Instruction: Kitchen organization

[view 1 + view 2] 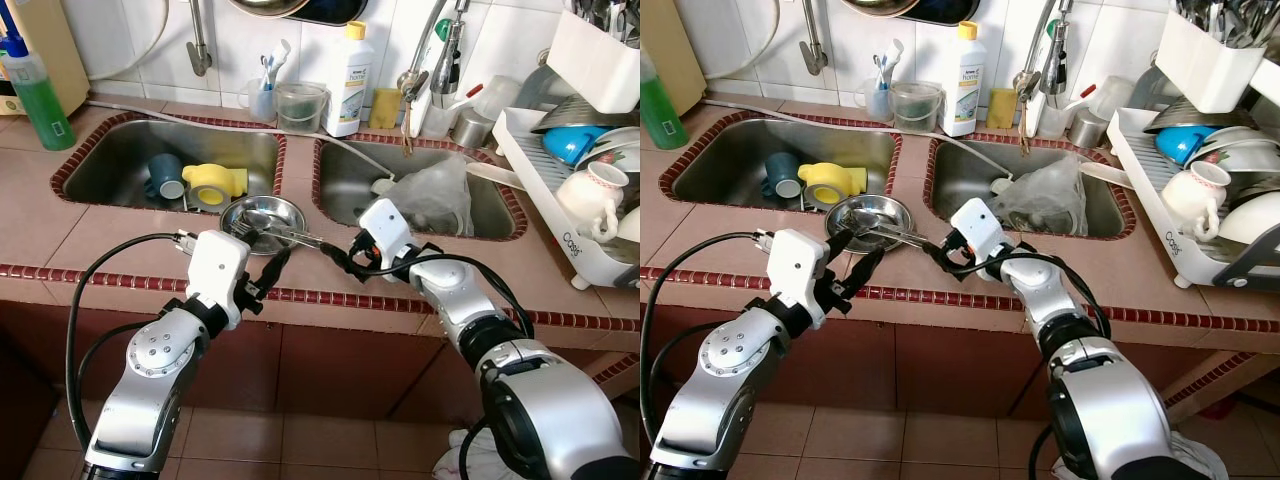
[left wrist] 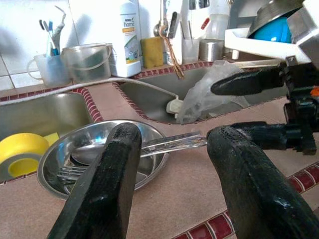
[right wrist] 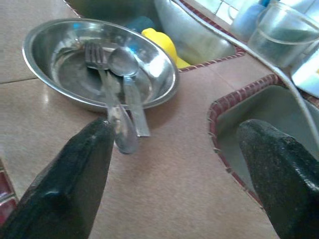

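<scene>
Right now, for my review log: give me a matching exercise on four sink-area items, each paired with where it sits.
Items:
1. yellow mug
2. fork
3. clear plastic bag
4. white teapot

Places:
A. in the white dish rack
B. in the right sink basin
C. in the steel bowl on the counter
D. in the left sink basin

Pairs: 1-D, 2-C, 3-B, 4-A

Bright even light; glare on steel bowl (image 3: 99,59); close pincers blurred

"home" on the white detergent bottle (image 2: 125,37); "Coss" on the white dish rack (image 1: 570,243).
</scene>
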{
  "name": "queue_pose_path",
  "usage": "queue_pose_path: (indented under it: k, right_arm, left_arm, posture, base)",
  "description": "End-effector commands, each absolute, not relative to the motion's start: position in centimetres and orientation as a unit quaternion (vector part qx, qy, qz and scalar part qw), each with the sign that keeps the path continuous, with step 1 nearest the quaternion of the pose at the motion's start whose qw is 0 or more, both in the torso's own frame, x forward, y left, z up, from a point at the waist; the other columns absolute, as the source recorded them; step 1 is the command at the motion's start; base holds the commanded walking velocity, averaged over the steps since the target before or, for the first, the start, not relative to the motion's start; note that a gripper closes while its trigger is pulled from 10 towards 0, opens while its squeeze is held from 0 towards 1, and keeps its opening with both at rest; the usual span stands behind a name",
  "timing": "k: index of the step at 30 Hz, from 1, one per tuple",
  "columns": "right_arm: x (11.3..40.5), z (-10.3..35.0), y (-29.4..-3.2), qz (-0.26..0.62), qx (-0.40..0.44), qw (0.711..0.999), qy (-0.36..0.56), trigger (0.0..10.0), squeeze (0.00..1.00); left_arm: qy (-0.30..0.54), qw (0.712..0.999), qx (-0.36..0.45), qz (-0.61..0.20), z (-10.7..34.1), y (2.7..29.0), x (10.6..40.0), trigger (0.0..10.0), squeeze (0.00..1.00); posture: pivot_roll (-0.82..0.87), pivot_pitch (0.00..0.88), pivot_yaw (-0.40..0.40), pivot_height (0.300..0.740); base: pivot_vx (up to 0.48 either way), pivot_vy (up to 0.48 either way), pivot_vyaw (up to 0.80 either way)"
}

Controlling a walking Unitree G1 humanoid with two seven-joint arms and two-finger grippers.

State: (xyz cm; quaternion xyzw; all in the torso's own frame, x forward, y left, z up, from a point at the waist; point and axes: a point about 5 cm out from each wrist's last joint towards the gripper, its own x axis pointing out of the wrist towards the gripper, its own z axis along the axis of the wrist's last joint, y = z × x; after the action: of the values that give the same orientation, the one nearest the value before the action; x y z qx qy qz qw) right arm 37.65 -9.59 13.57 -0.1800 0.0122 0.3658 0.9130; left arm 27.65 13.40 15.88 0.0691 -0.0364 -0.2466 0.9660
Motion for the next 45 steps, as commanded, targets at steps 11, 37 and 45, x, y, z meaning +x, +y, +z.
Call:
queue_pose_path:
  k: [11,37,45]
  right_arm:
    - [37.6,12.9,-9.7,0.353,-0.145,0.924,0.032,0.0,0.0]
    - [37.0,12.1,-9.2,0.377,-0.111,0.918,0.042,0.0,0.0]
    - [37.0,12.2,-9.0,0.382,-0.084,0.919,0.046,10.0,1.0]
  left_arm:
    - [-0.043,0.965,0.071,-0.248,16.5,13.2,27.1,10.0,0.0]
    - [-0.043,0.966,0.074,-0.244,16.9,13.3,26.8,10.0,0.0]
    - [-0.042,0.967,0.073,-0.24,16.9,13.3,26.7,10.0,0.0]
  posture:
    - [0.2,0.051,-0.085,0.74]
    - [0.22,0.064,-0.082,0.74]
    - [0.22,0.064,-0.087,0.74]
  base:
    - [0.0,0.0,0.0]
    - [0.0,0.0,0.0]
    - [0.0,0.0,0.0]
